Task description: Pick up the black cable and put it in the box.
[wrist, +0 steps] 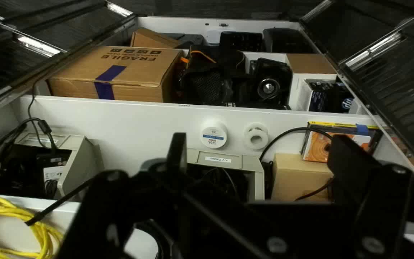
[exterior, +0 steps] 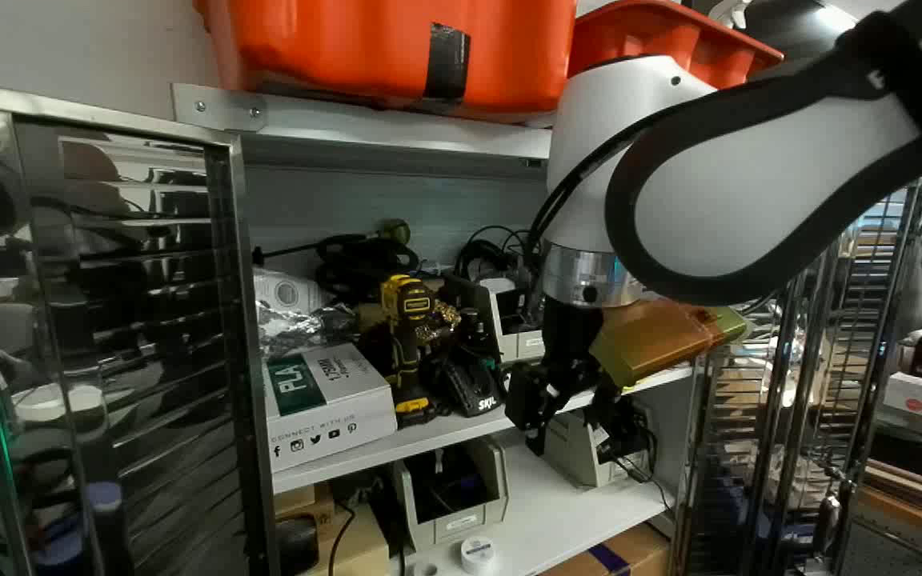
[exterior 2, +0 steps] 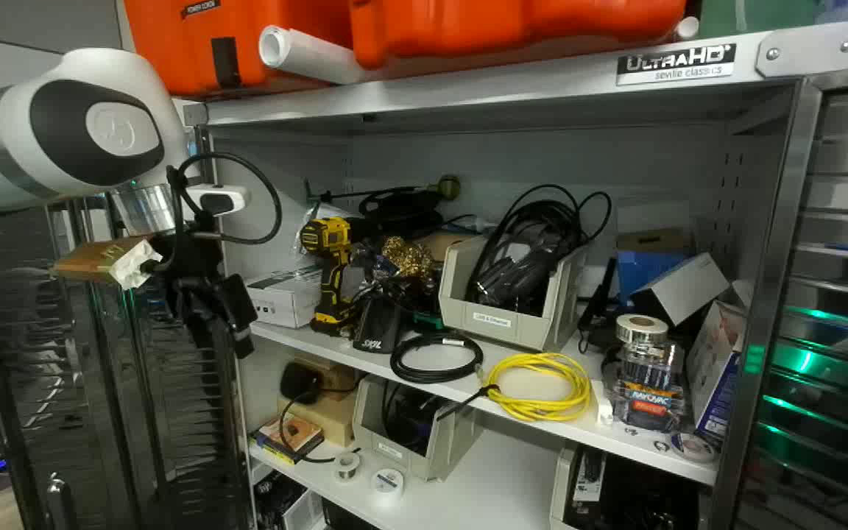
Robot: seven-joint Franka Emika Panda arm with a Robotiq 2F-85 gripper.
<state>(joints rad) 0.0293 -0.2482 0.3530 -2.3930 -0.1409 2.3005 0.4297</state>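
The black cable (exterior 2: 424, 377) lies coiled on the upper shelf's front edge in an exterior view, left of a yellow cable coil. In the wrist view a dark curve low behind the gripper may be part of it. The box appears to be the beige labelled bin (exterior 2: 501, 322) just behind it, holding black cables; the bin (exterior: 519, 346) is partly hidden by the arm in an exterior view. My gripper (exterior 2: 222, 340) hangs in front of the shelves, apart from the cable. Its fingers (wrist: 259, 142) are wide apart with nothing between them; the gripper (exterior: 569, 428) points down.
The yellow coil (exterior 2: 578, 386) lies beside the black one. A yellow drill (exterior 2: 330, 280), a SKIL charger (exterior 2: 376, 335) and a PLA box (exterior: 333, 400) stand on the upper shelf. Lower down are a bin (wrist: 225, 159) and white spool (wrist: 214, 135). Metal doors (exterior: 133, 360) flank the cabinet.
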